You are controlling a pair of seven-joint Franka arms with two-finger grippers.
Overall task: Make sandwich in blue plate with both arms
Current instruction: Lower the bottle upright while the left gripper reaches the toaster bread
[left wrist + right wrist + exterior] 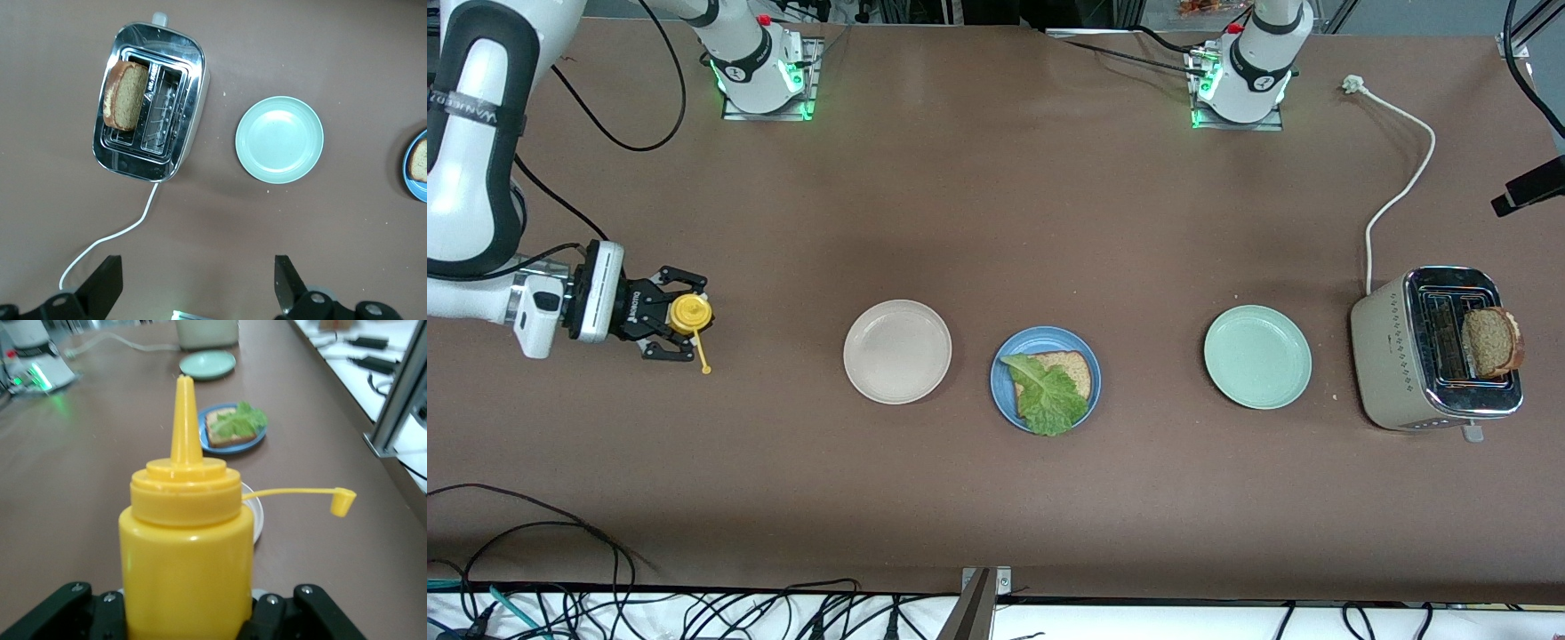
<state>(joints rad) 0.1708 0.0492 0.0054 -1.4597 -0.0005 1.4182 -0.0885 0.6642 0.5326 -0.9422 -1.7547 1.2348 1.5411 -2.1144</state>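
Blue plate (1001, 378) holds bread slice (1074, 366) and lettuce (1047, 396). Right gripper (660, 313) pinches mustard bottle (690, 314), well apart from the plate; left gripper (199, 283) spread high beside toaster (1396, 364) — second slice (1490, 342) could snag there.

**Free room and obstacles on the counter**

Open gaps separate the beige plate (897, 351), blue plate (1046, 380), green plate (1257, 356) and toaster (1436, 351). A bread slice (1491, 342) stands up from one toaster slot; its cord (1399, 182) trails toward the left arm's base.
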